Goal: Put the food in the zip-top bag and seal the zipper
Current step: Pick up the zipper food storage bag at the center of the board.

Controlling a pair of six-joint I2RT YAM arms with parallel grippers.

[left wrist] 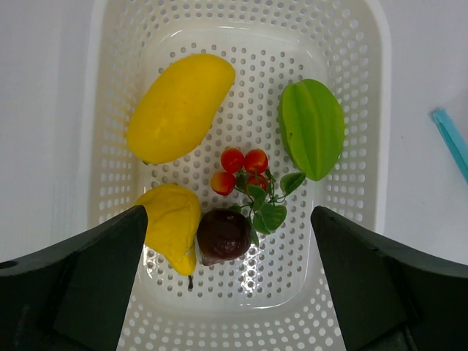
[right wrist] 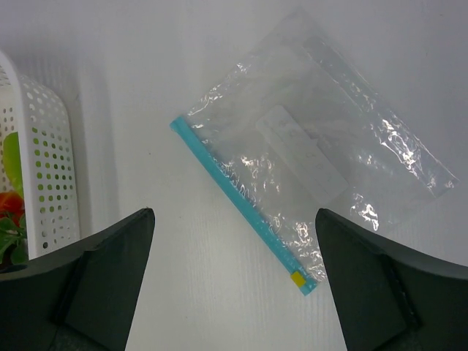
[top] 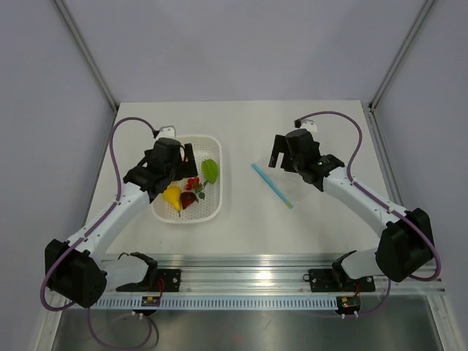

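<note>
The food lies in a white perforated basket (left wrist: pixel 234 322): a large yellow fruit (left wrist: pixel 180 107), a smaller yellow fruit (left wrist: pixel 172 223), a green leaf-shaped piece (left wrist: pixel 313 128), a dark red fruit (left wrist: pixel 223 235) and a cluster of red berries (left wrist: pixel 240 170). My left gripper (left wrist: pixel 227 278) hangs open and empty above the basket. The clear zip-top bag (right wrist: pixel 314 146) lies flat on the table, its light blue zipper (right wrist: pixel 241 201) running diagonally. My right gripper (right wrist: pixel 234 216) is open and empty above the zipper edge (top: pixel 280 155).
The basket (top: pixel 212 212) stands left of centre on the white table, and its wall shows at the left of the right wrist view (right wrist: pixel 44 168). The zipper (top: pixel 271 185) lies to the right of it. Grey walls enclose the table on three sides.
</note>
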